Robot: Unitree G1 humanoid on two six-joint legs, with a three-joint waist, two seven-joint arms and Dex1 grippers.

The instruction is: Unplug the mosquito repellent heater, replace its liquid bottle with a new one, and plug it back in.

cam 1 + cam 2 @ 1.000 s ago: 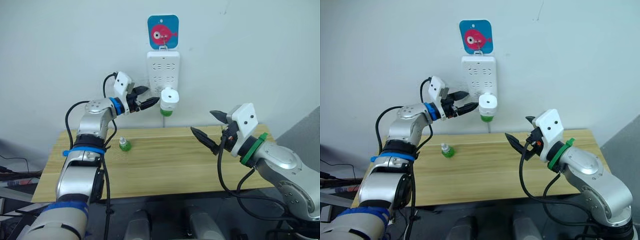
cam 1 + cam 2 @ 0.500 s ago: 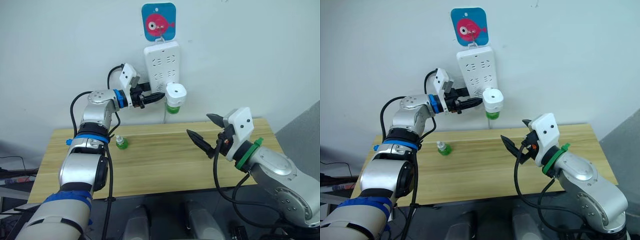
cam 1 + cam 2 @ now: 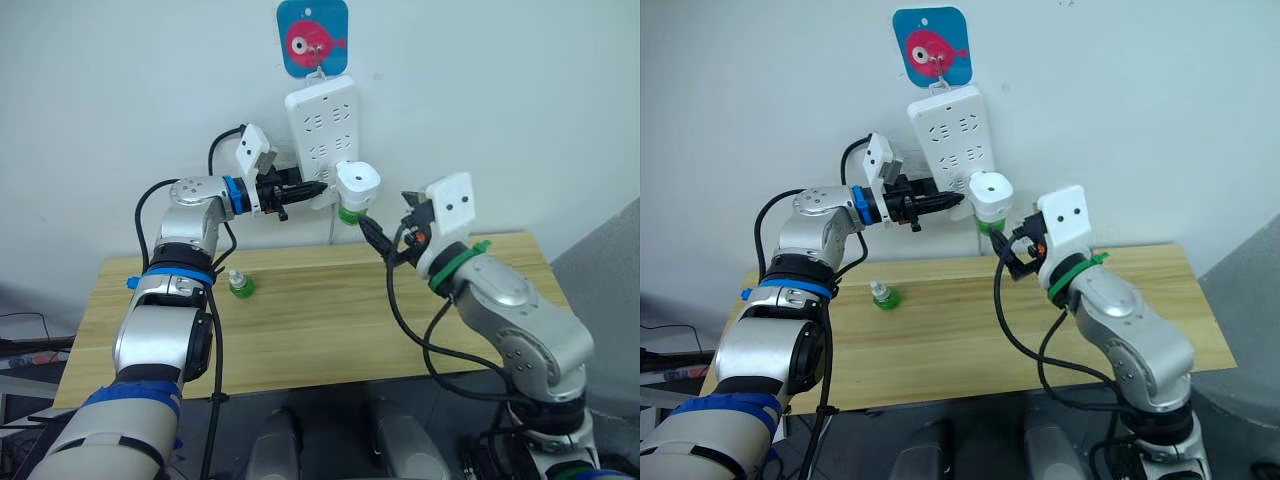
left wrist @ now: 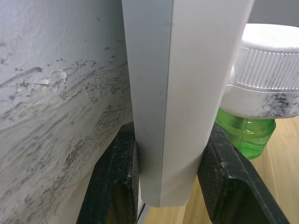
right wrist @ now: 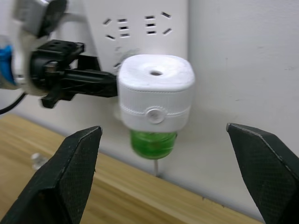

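Observation:
The white mosquito repellent heater (image 3: 357, 183) is plugged into the bottom of the wall power strip (image 3: 322, 118), and its green liquid bottle (image 3: 348, 213) hangs beneath it. My left gripper (image 4: 170, 182) is shut on the strip's lower edge, just left of the heater, with one black finger (image 4: 112, 186) on each face. My right gripper (image 5: 163, 130) is open wide just in front of the heater (image 5: 155, 86), touching nothing. A second small green bottle (image 3: 239, 286) stands upright on the wooden table (image 3: 320, 325), near its back left.
The power strip hangs from a blue hook plate with a pink fish (image 3: 312, 38) on the white wall. A thin cord (image 3: 331, 232) drops from the strip behind the table. The table's front edge (image 3: 250, 385) is close to me.
My right arm has moved from over the table to just in front of the heater, fingers still spread. My left gripper has moved in onto the power strip's edge. The camera has shifted too.

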